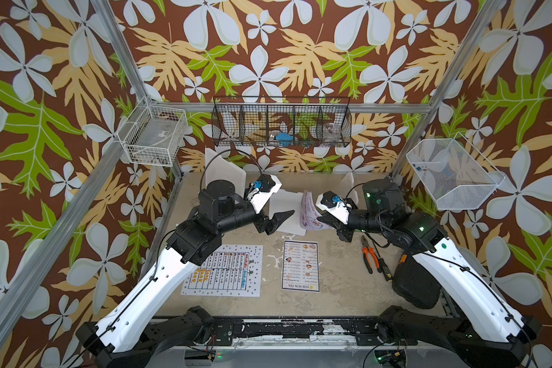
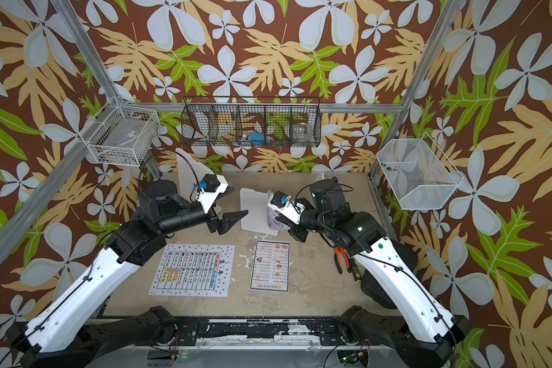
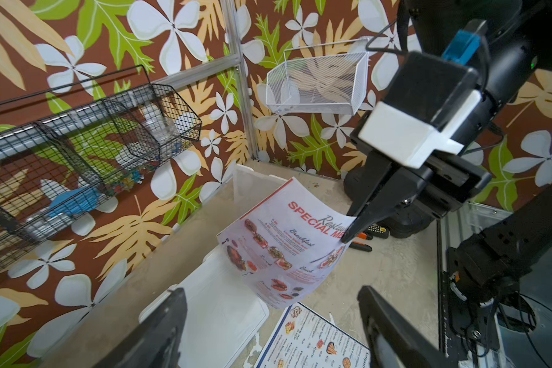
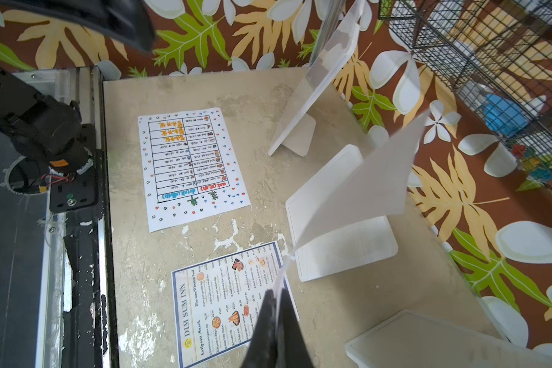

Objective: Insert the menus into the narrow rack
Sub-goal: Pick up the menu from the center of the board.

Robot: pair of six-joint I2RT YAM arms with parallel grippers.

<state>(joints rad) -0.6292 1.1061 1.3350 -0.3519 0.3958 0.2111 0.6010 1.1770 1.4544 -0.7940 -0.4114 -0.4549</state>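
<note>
Two white-and-black robot arms (image 1: 153,286) are seen reaching away from the camera over a scuffed beige tabletop (image 1: 338,286). The right gripper (image 3: 352,227) is clamped tight on one edge of the pinkish printed "SPECIAL MENU" sheet (image 3: 281,242), which is held off the table and droops in a curl from the fingertips toward the left gripper (image 1: 279,221). That left gripper is spread wide and holds nothing; it is poised near the sheet's free edge. Under the hanging sheet, between the two grippers, a white plastic rack with an upright back panel (image 4: 341,248) is stood; whether the paper's lower edge touches it cannot be told. Nearer the arm bases than either gripper, the large white sheet with dotted border and table (image 1: 223,270) and the dark-bordered "DIM SUM INN" sheet (image 1: 300,266) are laid flat, not yet picked up. The first insertion is judged to be in hand, with two menus left. For the next move, the limp lower edge would need to be lined up with the narrow slot and lowered, perhaps steadied by the empty gripper so that buckling is avoided.
</note>
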